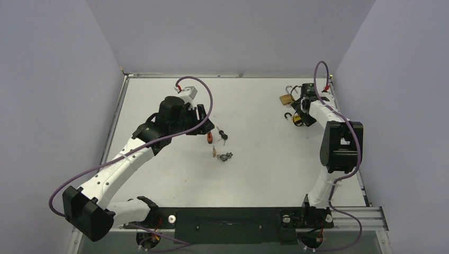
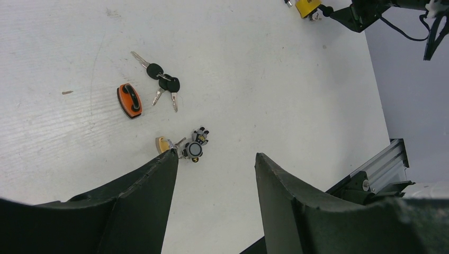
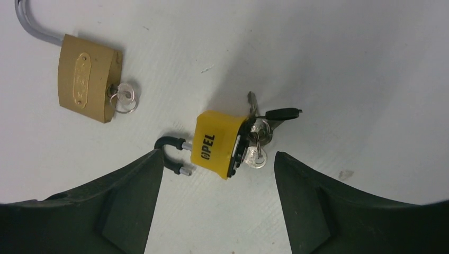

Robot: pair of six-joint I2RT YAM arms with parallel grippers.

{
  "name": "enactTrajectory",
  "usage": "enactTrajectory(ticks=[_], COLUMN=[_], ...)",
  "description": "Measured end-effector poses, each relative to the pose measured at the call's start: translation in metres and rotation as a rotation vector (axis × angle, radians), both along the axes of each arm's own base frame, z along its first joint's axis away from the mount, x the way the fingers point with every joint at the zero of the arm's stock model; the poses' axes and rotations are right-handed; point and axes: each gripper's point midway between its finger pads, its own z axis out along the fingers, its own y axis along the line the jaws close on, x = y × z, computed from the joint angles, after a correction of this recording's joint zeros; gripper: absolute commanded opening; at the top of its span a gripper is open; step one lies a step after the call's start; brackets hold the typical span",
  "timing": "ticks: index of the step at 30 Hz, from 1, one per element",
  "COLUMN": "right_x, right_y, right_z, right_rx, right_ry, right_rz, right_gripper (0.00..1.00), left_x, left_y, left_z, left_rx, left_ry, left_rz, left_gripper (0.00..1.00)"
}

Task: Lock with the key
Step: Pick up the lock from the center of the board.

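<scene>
- Yellow plastic-cased padlock (image 3: 214, 143), black shackle sprung open, key bunch (image 3: 258, 138) at its base.
- Right gripper (image 3: 218, 154) spread wide over it; left gripper (image 2: 215, 155) likewise apart, empty.

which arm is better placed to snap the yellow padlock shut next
Right. The right gripper, open, hangs over the yellow padlock, whose shackle is open; the left gripper is across the table above loose keys.

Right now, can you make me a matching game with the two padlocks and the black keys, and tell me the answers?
Things:
1. yellow padlock
2. brass padlock
3. black-headed keys

Clues:
A. the padlock lying farther back
B. beside the orange tag
C. says OPEL

Pairs: 1-C, 2-A, 3-B.
</scene>
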Motion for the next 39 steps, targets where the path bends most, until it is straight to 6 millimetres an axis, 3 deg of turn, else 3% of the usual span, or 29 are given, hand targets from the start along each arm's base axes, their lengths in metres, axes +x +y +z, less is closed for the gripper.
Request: enactTrajectory(ticks=[7, 15, 17, 20, 23, 28, 33, 36, 39], right_x=[0.013, 0.016, 0.016, 0.015, 0.017, 0.014, -0.015, -0.031, -0.038], right_y=[-0.008, -0.006, -0.006, -0.005, -0.004, -0.002, 0.009, 0.023, 0.043], right_z=[-0.017, -0.042, -0.042, -0.042, -0.042, -0.042, -0.037, -0.022, 0.010], right_rx=[0.012, 0.026, 0.029, 0.033, 0.033, 0.033, 0.051, 0.061, 0.064], right_ry=[0.040, 0.095, 0.094, 0.098, 0.094, 0.067, 0.077, 0.060, -0.012], right_rz=[-0.036, -0.034, -0.034, -0.030, -0.019, 0.011, 0.097, 0.176, 0.275], right_gripper=[0.69, 0.58, 0.49, 0.18, 0.00, 0.00, 0.00, 0.00, 0.00], left_x=[0.000, -0.001, -0.001, -0.001, -0.001, -0.003, 0.000, 0.003, 0.004], left_y=[0.001, 0.001, 0.001, 0.000, -0.001, -0.006, -0.017, -0.029, -0.039], left_z=[0.002, 0.002, 0.002, 0.003, 0.003, 0.000, -0.001, 0.006, 0.012], left_rx=[-0.012, -0.017, -0.018, -0.027, -0.037, -0.051, -0.065, -0.094, -0.121], left_ry=[0.002, 0.005, 0.006, 0.013, 0.020, 0.045, 0.075, 0.078, 0.083], left_rz=[-0.004, -0.011, -0.011, -0.006, -0.005, -0.022, -0.061, -0.106, -0.151], left_gripper=[0.54, 0.54, 0.54, 0.54, 0.54, 0.54, 0.53, 0.53, 0.53])
